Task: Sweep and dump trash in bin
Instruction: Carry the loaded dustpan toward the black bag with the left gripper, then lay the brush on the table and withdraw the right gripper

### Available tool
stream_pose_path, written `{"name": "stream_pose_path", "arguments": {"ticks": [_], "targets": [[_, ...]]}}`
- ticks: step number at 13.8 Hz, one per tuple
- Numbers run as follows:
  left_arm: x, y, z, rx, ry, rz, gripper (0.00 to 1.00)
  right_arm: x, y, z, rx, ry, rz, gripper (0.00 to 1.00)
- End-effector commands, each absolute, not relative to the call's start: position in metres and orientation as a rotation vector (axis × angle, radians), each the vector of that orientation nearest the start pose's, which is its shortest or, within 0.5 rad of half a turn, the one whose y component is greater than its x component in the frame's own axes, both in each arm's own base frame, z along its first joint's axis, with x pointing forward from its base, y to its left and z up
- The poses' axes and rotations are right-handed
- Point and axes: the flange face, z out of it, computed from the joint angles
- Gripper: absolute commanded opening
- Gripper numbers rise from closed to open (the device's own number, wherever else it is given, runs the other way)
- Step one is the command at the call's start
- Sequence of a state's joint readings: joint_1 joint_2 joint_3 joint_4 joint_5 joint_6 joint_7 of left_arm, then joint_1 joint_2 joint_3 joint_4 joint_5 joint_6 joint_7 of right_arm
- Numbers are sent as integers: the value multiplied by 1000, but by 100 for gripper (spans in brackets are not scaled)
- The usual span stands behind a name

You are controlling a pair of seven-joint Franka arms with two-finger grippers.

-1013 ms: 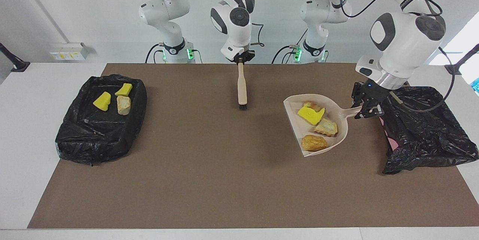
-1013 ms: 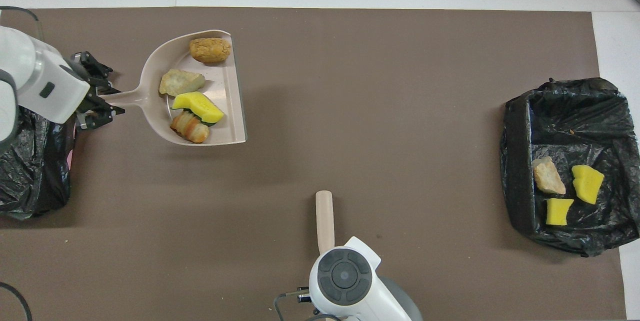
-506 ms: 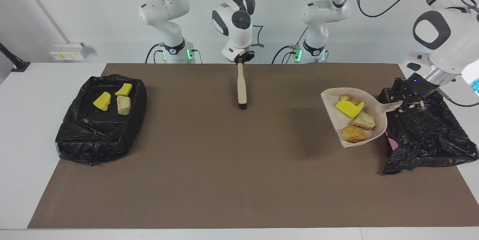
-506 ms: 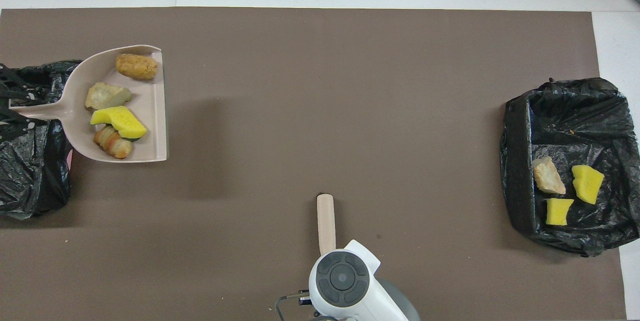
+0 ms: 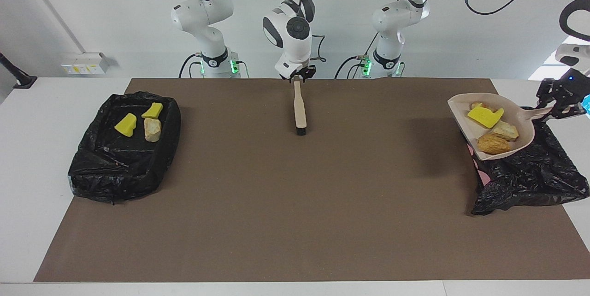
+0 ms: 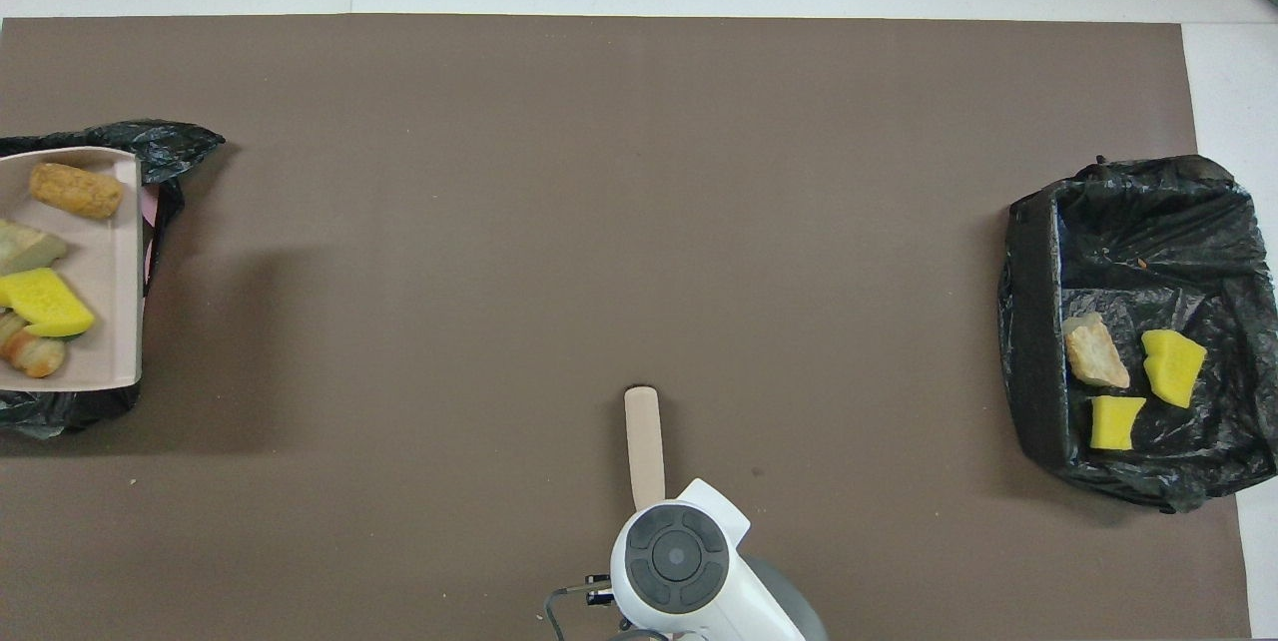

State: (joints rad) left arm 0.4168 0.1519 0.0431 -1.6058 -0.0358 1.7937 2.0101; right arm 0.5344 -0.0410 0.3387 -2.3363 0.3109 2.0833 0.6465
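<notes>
The beige dustpan (image 5: 461, 107) (image 6: 105, 262) hangs over the black-bagged bin (image 5: 525, 171) (image 6: 150, 137) at the left arm's end of the table. My left gripper (image 5: 548, 110) is shut on its handle. In the pan lie several pieces of trash, among them a yellow sponge chunk (image 5: 484, 116) (image 6: 45, 302) and a golden-brown roll (image 5: 493, 144) (image 6: 75, 190). My right gripper (image 5: 297, 76) is at the top end of the beige brush (image 5: 300, 107) (image 6: 644, 441), whose dark bristles rest on the brown mat. The right arm's wrist hides that gripper in the overhead view.
A black-lined tray (image 5: 120, 162) (image 6: 1128, 212) at the right arm's end holds three more pieces: two yellow chunks (image 5: 125, 125) (image 6: 1173, 366) and a pale roll (image 5: 152, 129) (image 6: 1095, 351). The brown mat (image 5: 295, 204) covers most of the white table.
My left arm has carried the loaded dustpan from over the mat toward its own end, up over the bin. The brush and right gripper have barely moved.
</notes>
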Motion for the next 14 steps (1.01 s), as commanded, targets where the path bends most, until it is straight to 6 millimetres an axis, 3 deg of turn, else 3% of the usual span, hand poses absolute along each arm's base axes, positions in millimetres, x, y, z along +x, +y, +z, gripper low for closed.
{"name": "stream_pose_path", "arguments": {"ticks": [1,4,5,7,11,14], "targets": [[558,281,556,-2118,2195,57,0,312,381,357,-3061,-57,411,100],[559,309,567,-2017,2103,136,0,356,363,379,-3085,-22,265,100],[554,324,569,-2001,2054,145,0,373,355,390,-3093,-8,207,100],[552,336,569,-1956,2009,221,0,408,336,415,-3096,31,93,100],[553,326,563,-1929,1836,385,0,467,283,454,-3091,38,-58,100],[558,299,560,-1914,1732,489,0,500,240,481,-3131,-3,-166,100]]}}
